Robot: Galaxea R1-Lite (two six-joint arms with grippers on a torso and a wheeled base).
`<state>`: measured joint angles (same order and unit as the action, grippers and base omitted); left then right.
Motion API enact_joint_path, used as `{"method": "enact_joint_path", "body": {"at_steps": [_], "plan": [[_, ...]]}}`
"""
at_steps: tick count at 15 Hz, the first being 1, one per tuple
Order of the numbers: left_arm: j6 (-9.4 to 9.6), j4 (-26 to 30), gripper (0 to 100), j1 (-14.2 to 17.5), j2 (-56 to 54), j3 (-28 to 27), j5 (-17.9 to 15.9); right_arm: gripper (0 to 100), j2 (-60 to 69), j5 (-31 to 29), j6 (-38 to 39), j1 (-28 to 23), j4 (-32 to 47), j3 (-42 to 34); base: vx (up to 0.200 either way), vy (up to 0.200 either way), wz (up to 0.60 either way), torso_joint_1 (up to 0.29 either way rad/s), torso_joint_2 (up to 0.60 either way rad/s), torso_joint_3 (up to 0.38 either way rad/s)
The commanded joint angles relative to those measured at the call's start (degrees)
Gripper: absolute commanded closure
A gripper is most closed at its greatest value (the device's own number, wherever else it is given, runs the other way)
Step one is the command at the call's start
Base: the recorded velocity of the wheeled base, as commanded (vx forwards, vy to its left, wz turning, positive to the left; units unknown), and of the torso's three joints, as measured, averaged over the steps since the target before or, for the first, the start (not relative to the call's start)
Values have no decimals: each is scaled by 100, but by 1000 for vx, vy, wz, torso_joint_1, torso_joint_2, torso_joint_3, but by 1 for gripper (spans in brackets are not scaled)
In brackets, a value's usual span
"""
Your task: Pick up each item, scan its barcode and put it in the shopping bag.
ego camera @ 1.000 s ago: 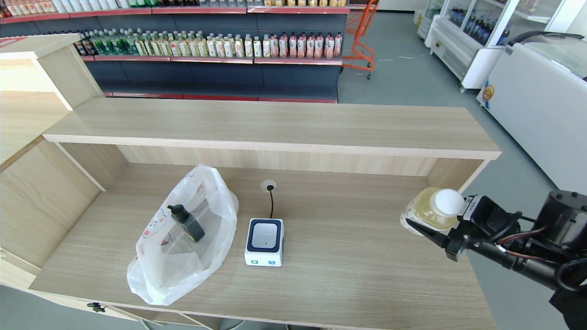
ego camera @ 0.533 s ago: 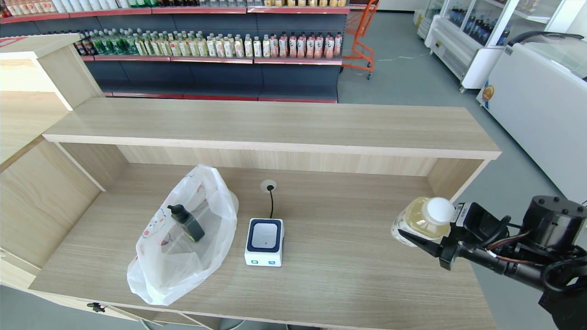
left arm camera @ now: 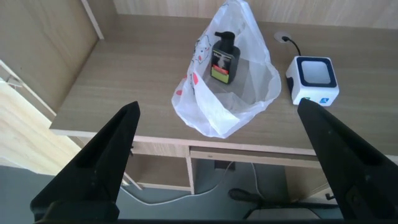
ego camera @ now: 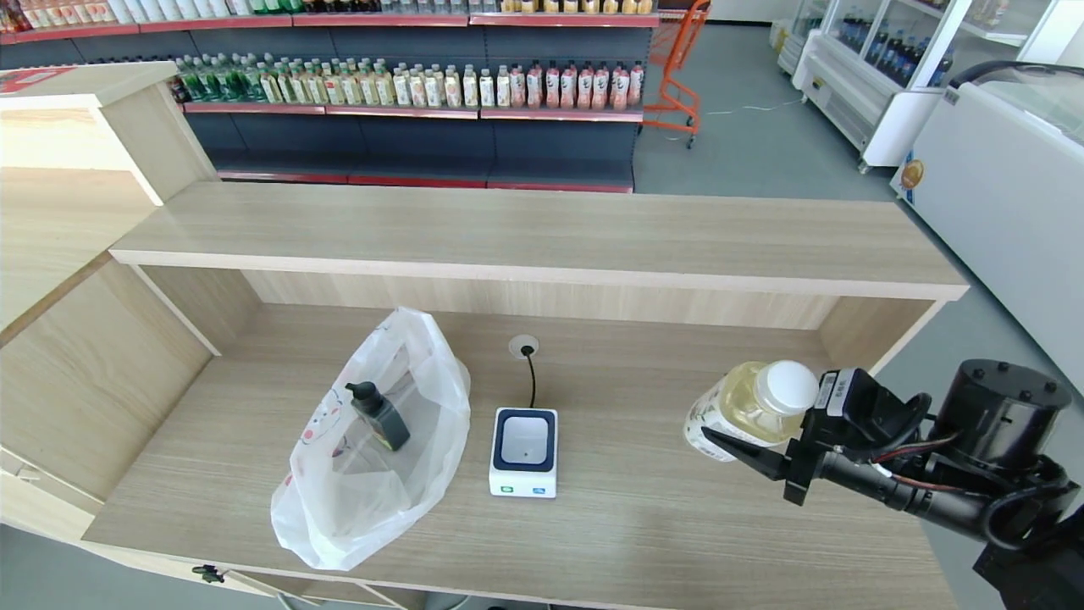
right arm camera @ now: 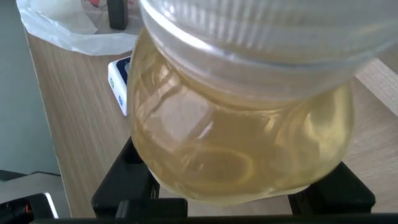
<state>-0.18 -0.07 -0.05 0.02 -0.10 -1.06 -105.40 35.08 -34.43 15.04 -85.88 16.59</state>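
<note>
Gripping the bottle (ego camera: pixel 738 408) around its body, the right gripper (ego camera: pixel 735 424) is holding it over the counter's (ego camera: pixel 644 525) right end, likely for presenting to the scanner (ego camera: pixel 524 440); no barcode is showing. From the left wrist, the left gripper (left arm camera: pixel 219 113) is hanging spread wide, near the shopping bag (left arm camera: pixel 205 109), which is lying open for loading. From the right wrist, the bottle's liquid is hiding finger contact.

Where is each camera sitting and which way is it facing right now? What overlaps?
Head view: on the robot's head, facing forward and down at the counter; right gripper holds the bottle.
Left wrist view: above the counter's near edge, looking down past the open left gripper.
Right wrist view: behind the bottle clamped between its fingers, facing the counter.
Shared: all three show the shopping bag and scanner.
</note>
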Motion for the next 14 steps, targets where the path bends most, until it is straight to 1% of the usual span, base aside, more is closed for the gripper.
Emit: {"method": "enact_joint_path", "body": {"at_steps": [1,4,8,12,14], "plan": [[1,-1,0,5,-2,1,1,100,-7,-2,15,43,1,20,0,200,0,-7,2,-7],[18,-1,0,5,-2,1,-8,100,-95,60,24,7,-7,134,0,200,0,2,2,2],[27,-1,0,5,-2,1,1,100,-464,77,6,-124,-7,521,0,200,0,1,2,2],[1,-1,0,5,-2,1,1,100,-912,157,-29,-177,-16,872,0,0,0,0,0,0],[1,-1,0,5,-2,1,1,100,-1158,324,-108,-212,-16,1118,0,0,0,0,0,0]]}}
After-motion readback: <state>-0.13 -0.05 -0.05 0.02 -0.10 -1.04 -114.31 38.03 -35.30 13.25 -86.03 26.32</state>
